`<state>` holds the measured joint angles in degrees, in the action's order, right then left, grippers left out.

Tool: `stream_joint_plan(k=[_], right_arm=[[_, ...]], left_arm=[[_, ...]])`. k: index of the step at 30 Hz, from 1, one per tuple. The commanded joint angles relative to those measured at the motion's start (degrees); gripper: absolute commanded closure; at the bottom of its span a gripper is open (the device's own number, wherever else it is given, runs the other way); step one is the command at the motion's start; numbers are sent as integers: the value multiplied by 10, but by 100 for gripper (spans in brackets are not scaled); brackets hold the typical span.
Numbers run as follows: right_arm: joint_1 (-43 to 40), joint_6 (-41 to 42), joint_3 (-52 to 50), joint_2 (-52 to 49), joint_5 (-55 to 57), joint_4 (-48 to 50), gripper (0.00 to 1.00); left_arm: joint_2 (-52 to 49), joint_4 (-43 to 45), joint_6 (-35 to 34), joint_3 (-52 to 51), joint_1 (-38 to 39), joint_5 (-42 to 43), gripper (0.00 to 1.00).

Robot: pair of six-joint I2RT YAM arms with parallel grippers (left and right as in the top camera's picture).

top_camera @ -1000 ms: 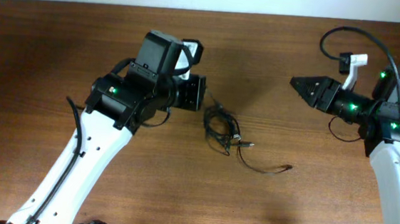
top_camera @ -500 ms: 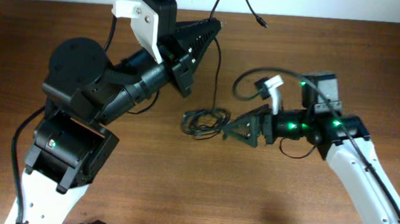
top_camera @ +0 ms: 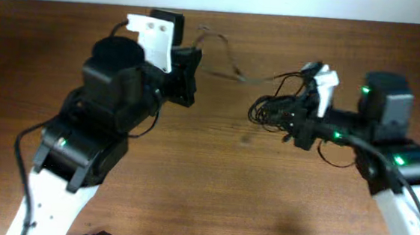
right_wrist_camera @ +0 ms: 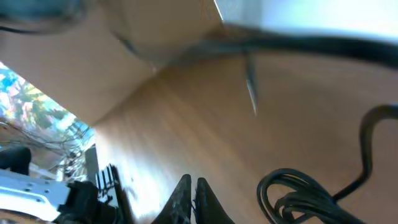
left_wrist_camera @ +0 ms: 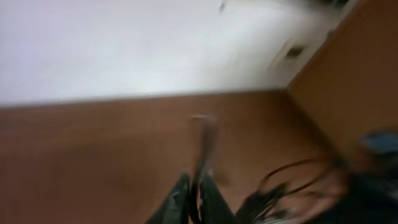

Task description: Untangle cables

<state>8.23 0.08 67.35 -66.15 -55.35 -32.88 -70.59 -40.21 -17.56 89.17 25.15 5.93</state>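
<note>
The cables [top_camera: 269,111] are a tangled bunch of thin black loops at the tip of my right gripper [top_camera: 291,118]. In the right wrist view that gripper [right_wrist_camera: 191,182] is shut, with a thin dark bit pinched between its fingers. The bunch of cables [right_wrist_camera: 298,199] sits just to the right of them. One strand [top_camera: 232,76] runs left from the bunch to my left gripper [top_camera: 195,71]. In the blurred left wrist view, the left gripper [left_wrist_camera: 198,180] is shut on this strand [left_wrist_camera: 205,140], which sticks up past the fingers. The bunch of cables [left_wrist_camera: 292,186] shows at lower right.
The brown wooden table [top_camera: 205,185] ends at a pale wall along its far edge [top_camera: 278,16]. A thicker black robot cable [right_wrist_camera: 323,43] crosses the top of the right wrist view. Both arms lean in over the middle of the table.
The right gripper has shut at the bunch, and the bunch has shifted right and farther back with it. The left arm has risen, with one strand now stretched between the two grippers.
</note>
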Motion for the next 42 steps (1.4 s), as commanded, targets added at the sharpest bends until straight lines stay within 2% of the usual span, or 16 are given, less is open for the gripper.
stream_joint_plan(k=[1, 2, 3, 4, 5, 9, 12, 17, 25, 29, 31, 33, 38, 39, 40, 42], right_arm=[[0, 50, 40, 37, -16, 10, 96], [0, 78, 47, 38, -16, 10, 96], [-1, 100, 50, 38, -12, 11, 96], [-1, 128, 50, 38, 0, 10, 96], [-1, 158, 50, 33, 37, 6, 96], [-1, 232, 50, 22, 65, 5, 96], [-1, 257, 50, 14, 65, 3, 96], [-9, 352, 50, 14, 15, 16, 96], [-74, 435, 50, 14, -126, 49, 96], [-74, 461, 50, 14, -142, 56, 96], [-74, 474, 50, 14, -153, 58, 96], [-76, 474, 50, 14, -176, 57, 96], [-76, 474, 50, 14, -186, 57, 96], [-76, 474, 50, 14, -186, 57, 96], [-76, 474, 50, 14, -186, 59, 96], [-76, 474, 50, 14, -178, 64, 96]], left_arm=[[-63, -37, -44, -1, -2, 0, 89], [-92, -50, -52, -1, -2, 10, 75], [-120, -58, -53, -1, -2, 30, 24], [-142, -60, -65, -1, -2, 75, 1], [-162, -60, -86, -1, -2, 128, 1], [-171, -122, -69, -1, -2, 143, 1], [-171, -157, 113, -1, -2, 219, 7], [-171, -123, 246, -2, -1, 325, 10], [-176, -32, 288, -31, 49, 439, 24], [-176, -13, 288, -46, 92, 399, 32], [-176, 7, 288, -62, 103, 393, 52], [-176, 15, 288, -66, 103, 364, 100], [-176, -5, 287, -66, 102, 253, 100], [-176, -16, 269, -66, 94, 205, 79], [-176, -23, 248, -66, 80, 172, 66], [-176, -23, 227, -66, 49, 169, 54]])
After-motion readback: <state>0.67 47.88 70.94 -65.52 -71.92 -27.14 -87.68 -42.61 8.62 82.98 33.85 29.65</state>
